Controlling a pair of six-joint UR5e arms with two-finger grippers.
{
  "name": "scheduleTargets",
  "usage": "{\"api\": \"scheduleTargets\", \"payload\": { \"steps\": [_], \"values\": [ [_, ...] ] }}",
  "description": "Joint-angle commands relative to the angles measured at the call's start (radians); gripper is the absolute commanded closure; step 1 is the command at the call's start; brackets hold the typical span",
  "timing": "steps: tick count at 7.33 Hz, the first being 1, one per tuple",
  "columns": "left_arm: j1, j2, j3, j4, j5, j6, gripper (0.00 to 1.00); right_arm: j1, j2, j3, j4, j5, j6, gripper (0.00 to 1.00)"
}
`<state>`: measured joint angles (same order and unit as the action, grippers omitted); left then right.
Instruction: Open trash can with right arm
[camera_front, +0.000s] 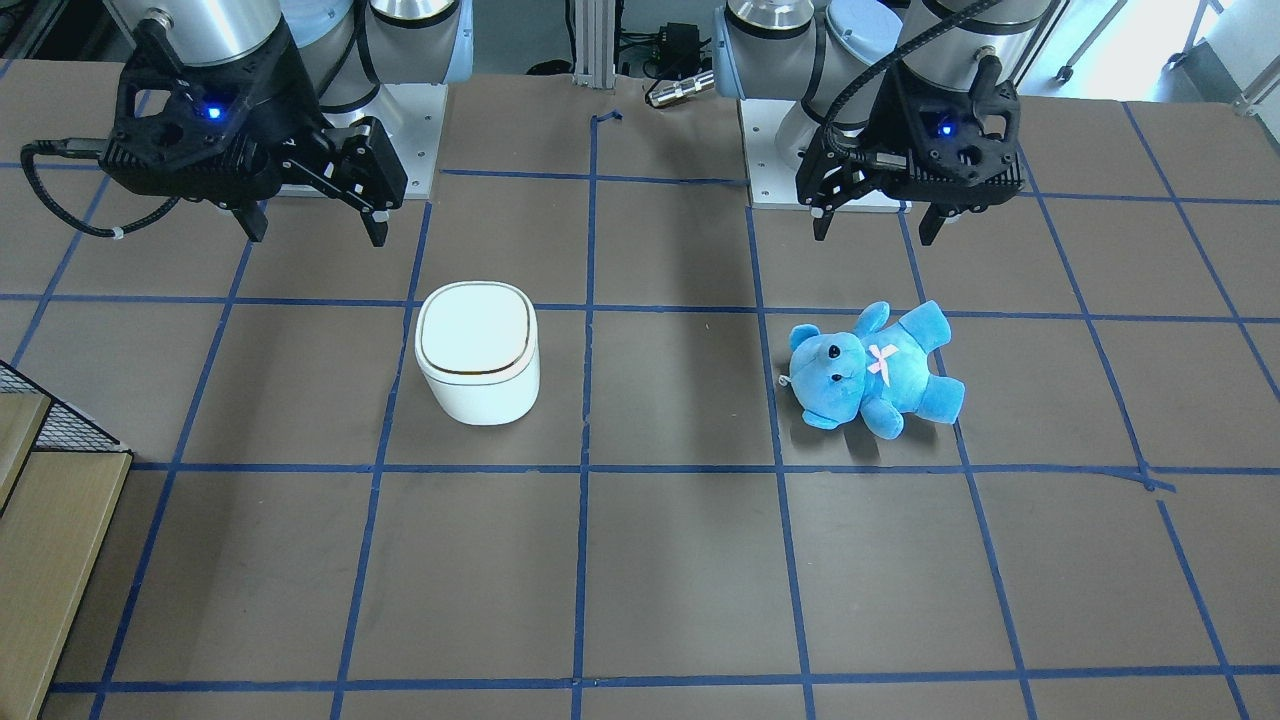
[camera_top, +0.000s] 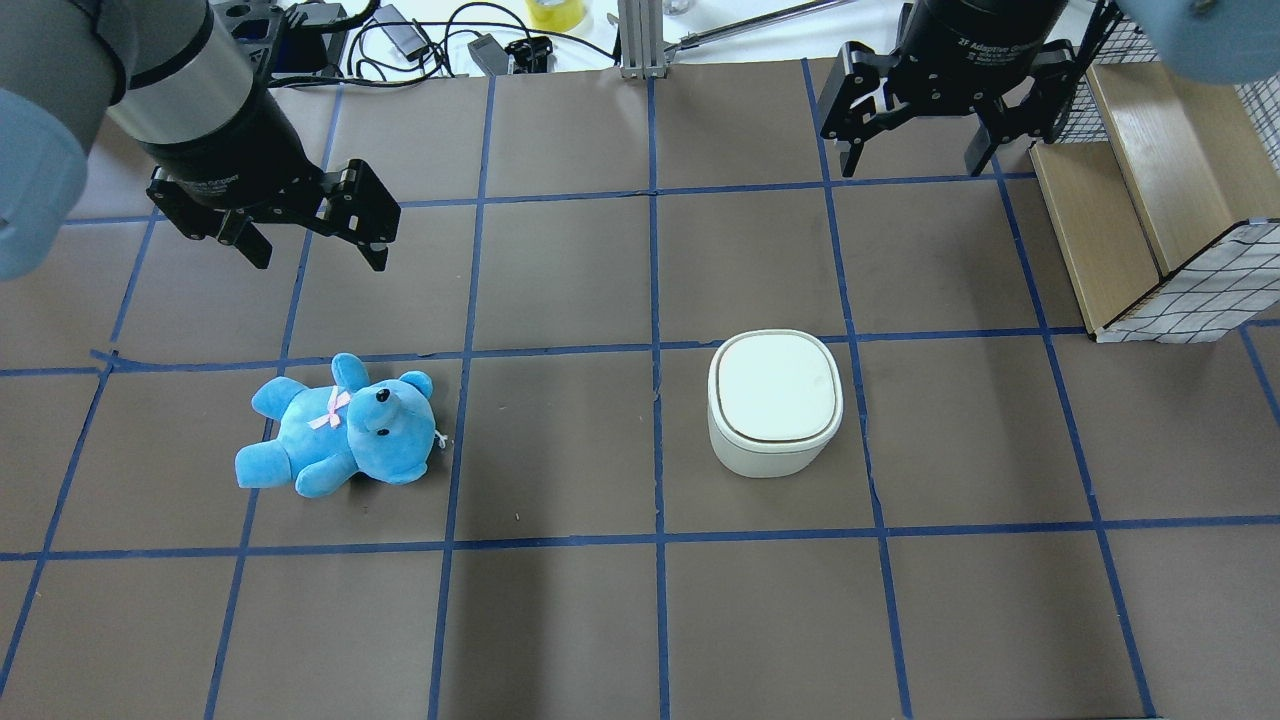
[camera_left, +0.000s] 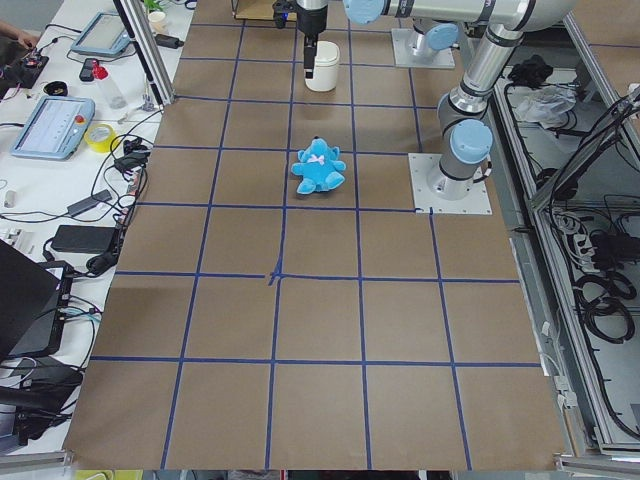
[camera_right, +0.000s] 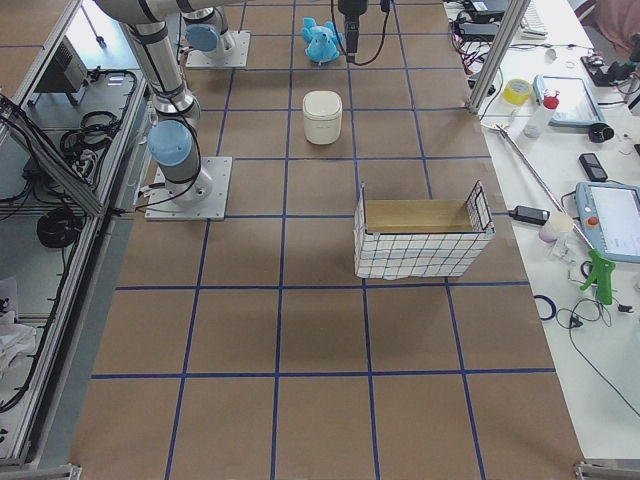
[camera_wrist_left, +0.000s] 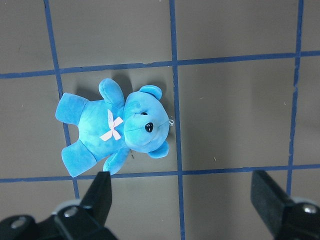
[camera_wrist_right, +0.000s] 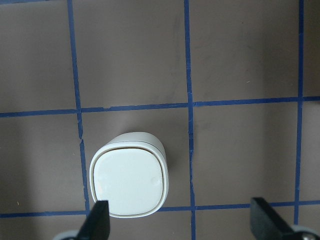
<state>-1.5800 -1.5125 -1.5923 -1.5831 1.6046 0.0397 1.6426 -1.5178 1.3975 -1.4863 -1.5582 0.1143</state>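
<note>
Nearest the operators' edge, the wire basket (camera_right: 420, 240) w/ a wood floor sits on the side of the right arm (camera_front: 200, 30), well apart from everything else. It has no part in this step.

Mid-table, the trash can (camera_front: 478, 350) stands upright on the brown table (camera_front: 680, 580). Its lid is shut and flat, w/ a thin dark line all round the edge. It's on the right arm's half, i.e. within easy reach, which fits the task. The blue teddy bear (camera_front: 870, 370) lies on its back well apart on the other half, so it shouldn't get in the way.

Farthest back, on the robot's side, both grippers hang high over the table. The right gripper (camera_front: 315, 230) points straight down, fingers (camera_wrist_right: 100, 220) spread wide, holding nothing. Its wrist cam shows the can below but off toward one finger, not centred btwn them. Prob. a ready pose: lid untouched, approach not begun. Next it needs to shift over the can and come down. Can't tell which edge is the hinge. The left gripper (camera_front: 875, 232) is equally wide and empty above the bear, clear of the right arm's path.
</note>
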Motion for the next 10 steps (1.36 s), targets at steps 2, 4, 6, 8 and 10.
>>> {"api": "scheduleTargets", "payload": {
  "steps": [2, 4, 6, 8, 10],
  "values": [
    [0.000, 0.000, 0.000, 0.000, 0.000, -0.001, 0.00, 0.006, 0.002, 0.006, -0.003, -0.013, 0.002, 0.00],
    [0.000, 0.000, 0.000, 0.000, 0.000, 0.000, 0.00, 0.013, 0.002, 0.012, 0.017, -0.003, 0.004, 0.64],
    [0.000, 0.000, 0.000, 0.000, 0.000, 0.000, 0.00, 0.074, 0.005, 0.108, 0.009, 0.012, 0.085, 1.00],
    [0.000, 0.000, 0.000, 0.000, 0.000, -0.001, 0.00, 0.131, 0.013, 0.242, -0.127, -0.002, 0.096, 1.00],
    [0.000, 0.000, 0.000, 0.000, 0.000, 0.000, 0.00, 0.132, 0.040, 0.390, -0.341, -0.002, 0.106, 1.00]
  ]
}}
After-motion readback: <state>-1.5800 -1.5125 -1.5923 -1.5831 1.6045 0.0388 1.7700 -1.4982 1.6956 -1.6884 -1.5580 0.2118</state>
